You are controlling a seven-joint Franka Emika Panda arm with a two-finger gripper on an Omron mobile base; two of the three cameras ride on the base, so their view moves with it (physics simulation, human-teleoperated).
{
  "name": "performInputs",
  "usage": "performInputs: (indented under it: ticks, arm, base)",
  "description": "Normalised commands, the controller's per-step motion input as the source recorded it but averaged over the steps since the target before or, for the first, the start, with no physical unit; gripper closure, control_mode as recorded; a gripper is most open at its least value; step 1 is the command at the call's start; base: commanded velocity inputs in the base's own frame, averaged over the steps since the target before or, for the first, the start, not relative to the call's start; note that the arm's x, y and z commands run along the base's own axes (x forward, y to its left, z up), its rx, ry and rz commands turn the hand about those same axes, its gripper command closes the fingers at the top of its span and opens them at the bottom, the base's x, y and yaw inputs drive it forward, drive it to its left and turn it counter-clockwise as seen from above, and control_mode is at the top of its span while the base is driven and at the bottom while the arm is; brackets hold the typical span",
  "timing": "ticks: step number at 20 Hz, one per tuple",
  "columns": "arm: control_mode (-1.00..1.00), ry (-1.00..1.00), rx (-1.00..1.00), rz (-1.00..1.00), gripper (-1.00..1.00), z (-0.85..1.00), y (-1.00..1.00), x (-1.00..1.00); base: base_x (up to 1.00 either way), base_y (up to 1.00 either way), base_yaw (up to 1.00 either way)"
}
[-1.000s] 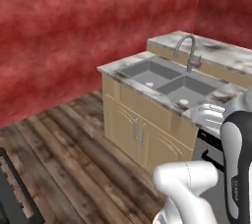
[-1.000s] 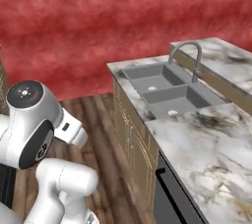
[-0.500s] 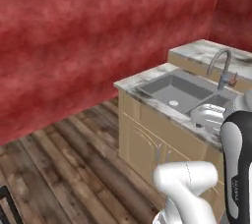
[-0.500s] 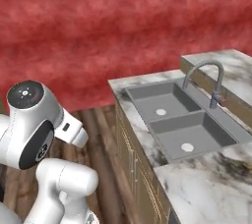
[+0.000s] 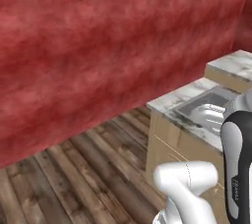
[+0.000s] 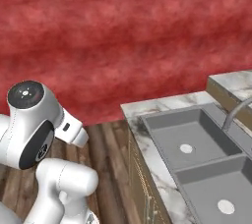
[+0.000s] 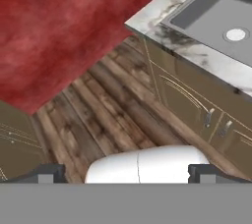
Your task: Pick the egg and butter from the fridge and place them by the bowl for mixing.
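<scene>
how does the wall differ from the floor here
The wall is a mottled deep red with no seams and stands upright; the floor is dark brown wood laid in long planks and lies flat. The wall looks cloudy and blotched, the floor streaked with grain. Only the floor meets the sink counter at its end.

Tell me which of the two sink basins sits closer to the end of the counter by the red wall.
The upper basin in the right base view, bordering the counter's end; the other basin lies beyond it.
</scene>
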Motion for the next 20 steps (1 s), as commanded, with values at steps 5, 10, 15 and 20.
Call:
performInputs:
  ticks: [5, 10, 15, 20]
  arm:
    - [1.00, 0.00, 0.00, 0.00, -1.00, 0.00, 0.00, 0.00]
    - [1.00, 0.00, 0.00, 0.00, -1.00, 0.00, 0.00, 0.00]
    - [1.00, 0.00, 0.00, 0.00, -1.00, 0.00, 0.00, 0.00]
    - [1.00, 0.00, 0.00, 0.00, -1.00, 0.00, 0.00, 0.00]
  base:
    - [1.00, 0.17, 0.05]
    - [1.00, 0.14, 0.00]
    - [1.00, 0.14, -0.03]
    - [1.00, 0.16, -0.17]
